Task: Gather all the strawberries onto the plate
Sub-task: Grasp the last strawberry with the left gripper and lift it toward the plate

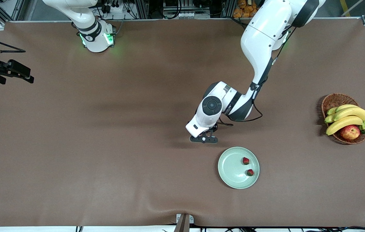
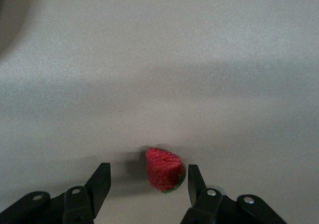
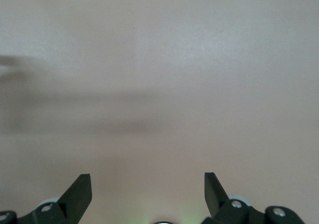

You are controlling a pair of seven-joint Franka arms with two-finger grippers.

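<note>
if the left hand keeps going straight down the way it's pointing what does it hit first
Probably the third strawberry, lying on the table between the left hand's open fingers, beside the plate. Under it, only the table.

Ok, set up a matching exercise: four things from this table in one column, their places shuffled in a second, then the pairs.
Things:
1. two strawberries
2. third strawberry
3. apple
4. right tool

Places:
A. in the wicker basket with the bananas
B. on the mint-green plate
C. open over bare table, its arm waiting
D. on the table between the left tool's fingers

Pairs: 1-B, 2-D, 3-A, 4-C
</note>
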